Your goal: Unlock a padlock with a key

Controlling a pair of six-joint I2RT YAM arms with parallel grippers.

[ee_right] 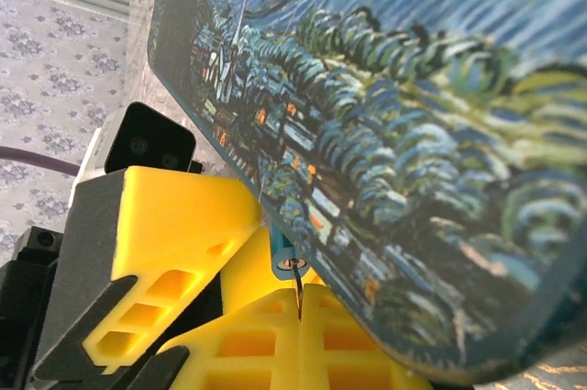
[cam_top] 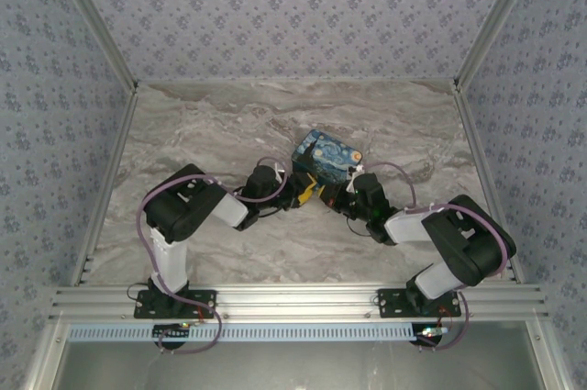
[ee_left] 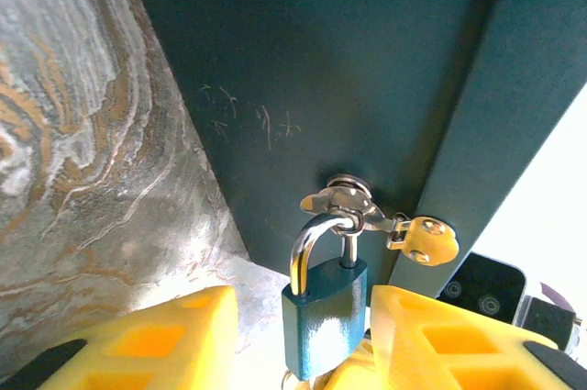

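Observation:
The padlock [ee_left: 323, 321], small and blue, hangs by its silvery shackle [ee_left: 307, 241] from the hasp [ee_left: 353, 202] on the dark side of the painted box [cam_top: 328, 153]. My left gripper [ee_left: 303, 309] stands open around the lock body: one yellow finger [ee_left: 431, 335] is close against it and the other [ee_left: 156, 339] is a gap away. My right gripper [ee_right: 300, 306] is shut on the key [ee_right: 298, 285], a thin dark blade that reaches up into the keyhole in the padlock's underside [ee_right: 290, 263]. Both grippers meet at the box's near corner, left gripper [cam_top: 307, 190] and right gripper [cam_top: 336, 195].
The starry-night box [ee_right: 413, 133] lies on the marble table [cam_top: 220, 124] just beyond both grippers. Patterned walls close in the left, right and back. An aluminium rail [cam_top: 293, 300] runs along the near edge by the arm bases.

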